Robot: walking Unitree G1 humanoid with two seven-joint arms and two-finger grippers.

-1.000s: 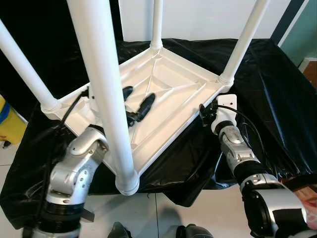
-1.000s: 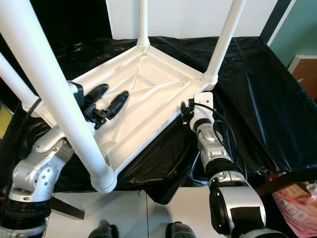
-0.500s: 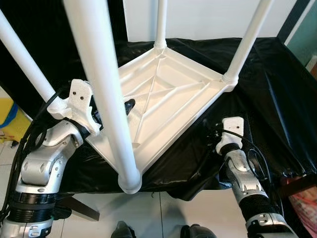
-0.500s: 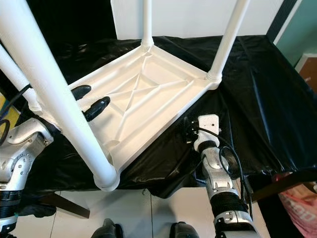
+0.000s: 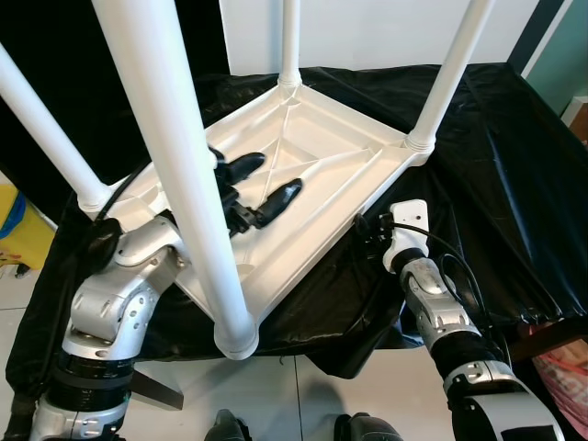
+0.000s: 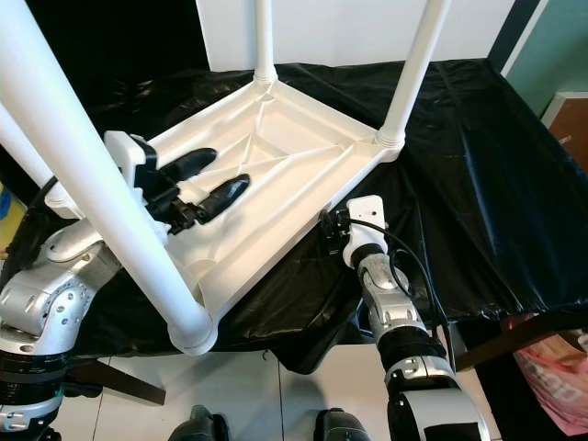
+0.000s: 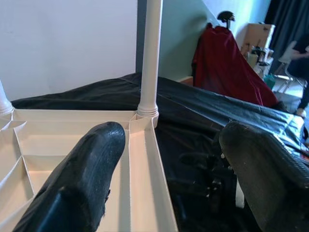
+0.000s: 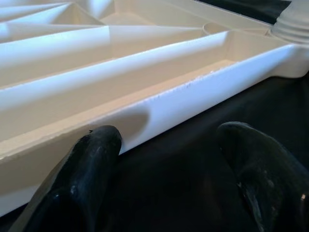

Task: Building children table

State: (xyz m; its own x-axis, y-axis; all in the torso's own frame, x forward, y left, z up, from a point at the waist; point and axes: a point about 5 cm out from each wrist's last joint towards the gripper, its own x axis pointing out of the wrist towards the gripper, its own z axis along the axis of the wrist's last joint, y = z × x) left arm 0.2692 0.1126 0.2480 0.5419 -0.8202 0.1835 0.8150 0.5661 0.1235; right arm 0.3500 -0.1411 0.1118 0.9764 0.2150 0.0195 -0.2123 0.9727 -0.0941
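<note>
On the black-draped surface (image 5: pixel 514 156) the white children's table (image 5: pixel 312 175) lies upside down, four legs up | left gripper (image 5: pixel 262 184) spread over its ribbed underside | right gripper (image 8: pixel 164 169) spread beside the rim | step: likely flipping; next, grip the rim.

Black plastic sheet (image 5: pixel 514 175) covers work surface. White wall (image 5: pixel 367 32) behind, teal wall (image 5: pixel 565 64) at robot's right. Light tiled floor (image 5: pixel 294 395) below. Red cloth (image 7: pixel 227 63) draped over furniture in bkgd. Yellow obj (image 5: pixel 16 230) at left.
</note>
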